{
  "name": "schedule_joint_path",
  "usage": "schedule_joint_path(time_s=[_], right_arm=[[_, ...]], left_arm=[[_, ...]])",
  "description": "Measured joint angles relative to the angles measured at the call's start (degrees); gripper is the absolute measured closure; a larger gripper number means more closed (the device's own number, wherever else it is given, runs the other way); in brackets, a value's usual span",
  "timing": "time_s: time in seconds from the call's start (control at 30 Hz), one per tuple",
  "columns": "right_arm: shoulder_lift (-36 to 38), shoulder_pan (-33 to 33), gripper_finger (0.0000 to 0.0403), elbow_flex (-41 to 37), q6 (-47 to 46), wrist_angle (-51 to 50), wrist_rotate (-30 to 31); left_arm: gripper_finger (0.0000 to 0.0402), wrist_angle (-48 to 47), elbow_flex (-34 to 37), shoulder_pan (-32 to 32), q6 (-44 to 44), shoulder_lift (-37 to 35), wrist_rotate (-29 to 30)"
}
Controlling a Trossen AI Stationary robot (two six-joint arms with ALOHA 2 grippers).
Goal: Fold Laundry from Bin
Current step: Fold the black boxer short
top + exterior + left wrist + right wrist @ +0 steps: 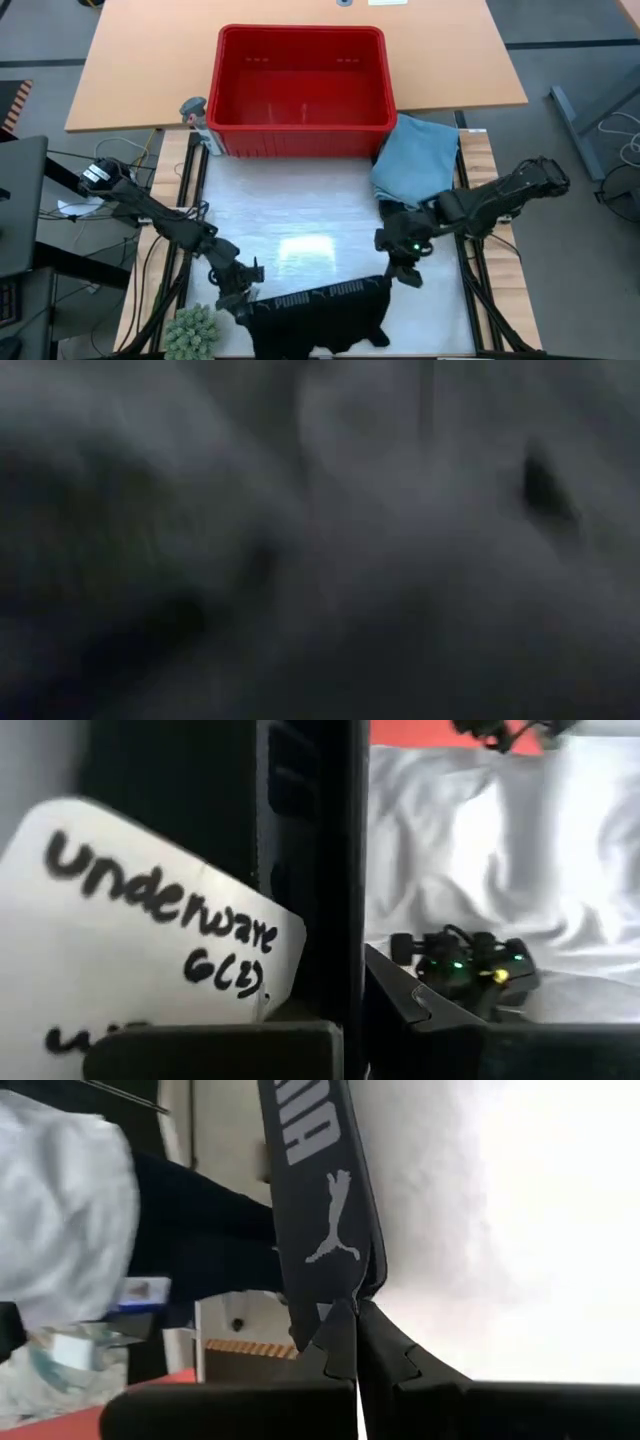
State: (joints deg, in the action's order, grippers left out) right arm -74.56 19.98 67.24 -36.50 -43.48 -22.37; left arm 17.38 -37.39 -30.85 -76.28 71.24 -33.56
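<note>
A black garment (320,318) with a lettered waistband (325,294) hangs stretched between my two grippers near the table's near edge. My left gripper (243,297) is shut on its left end and my right gripper (400,272) on its right end. A white handwritten tag (140,930) shows beside the band in the left wrist view. The red bin (300,140) stands at the far middle, and nothing shows inside it. A light blue cloth (415,160) lies against the bin's right side. Dark blurred cloth fills the low view. My left gripper pinches the waistband's left end (310,920) between its two fingers, coming nearly level from the table's left. The band runs off toward my right gripper (465,965), drawn straight. My right gripper pinches the waistband's right end (340,1285), just past the printed logo, between its fingertips (335,1345). The fingers slant down from the table's right. The band runs away from them, drawn straight, and the garment's body hangs below it.
A white sheet (300,210) covers the table between the bin and the garment. A green fuzzy object (190,330) sits at the near left corner, close to my left gripper. A grey fixture (195,110) stands at the bin's left side.
</note>
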Motion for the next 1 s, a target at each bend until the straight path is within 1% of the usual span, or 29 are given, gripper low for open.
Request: schedule_joint_path(time_s=[0.13,0.2,0.33,0.43,0.6,0.73,0.8,0.87,0.93,1.0], right_arm=[[-0.2,-6.3,0.0385,-6.9,5.0,2.5,-2.0],[-0.2,-9.2,0.0385,-9.4,7.0,3.5,-2.1],[-0.2,-14.7,0.0385,-11.3,12.8,3.5,-2.4],[-0.2,-19.5,0.0385,-11.3,17.5,3.9,-2.4],[-0.2,-27.4,0.0385,-11.3,21.4,3.9,-1.2],[-0.2,-31.9,0.0385,-11.3,23.3,4.0,4.9],[-0.6,-33.8,0.0385,-11.3,23.7,4.5,6.8],[-1.5,-35.2,0.0385,-11.3,24.2,5.3,7.3],[-2.9,-36.0,0.0385,-11.3,24.4,6.6,7.7],[-5.0,-36.1,0.0385,-11.3,24.5,7.7,9.2]], left_arm=[[0.0401,-0.1,6.3,3.5,2.5,0.0,-2.6],[0.0401,-0.4,8.9,6.0,3.6,0.0,-3.1],[0.0401,-0.5,12.1,10.7,6.4,0.0,-3.8],[0.0401,-2.7,12.3,14.6,10.0,0.0,-4.8],[0.0401,-7.0,12.3,21.8,14.3,0.0,-7.9],[0.0402,-10.3,12.3,26.9,15.5,0.0,-9.5],[0.0401,-12.0,12.3,29.4,15.8,-0.1,-9.5],[0.0402,-13.5,12.3,31.9,16.8,-0.4,-8.7],[0.0401,-16.9,11.2,34.3,17.5,-0.6,-6.2],[0.0401,-22.4,9.3,36.3,19.5,-1.6,-2.8]])
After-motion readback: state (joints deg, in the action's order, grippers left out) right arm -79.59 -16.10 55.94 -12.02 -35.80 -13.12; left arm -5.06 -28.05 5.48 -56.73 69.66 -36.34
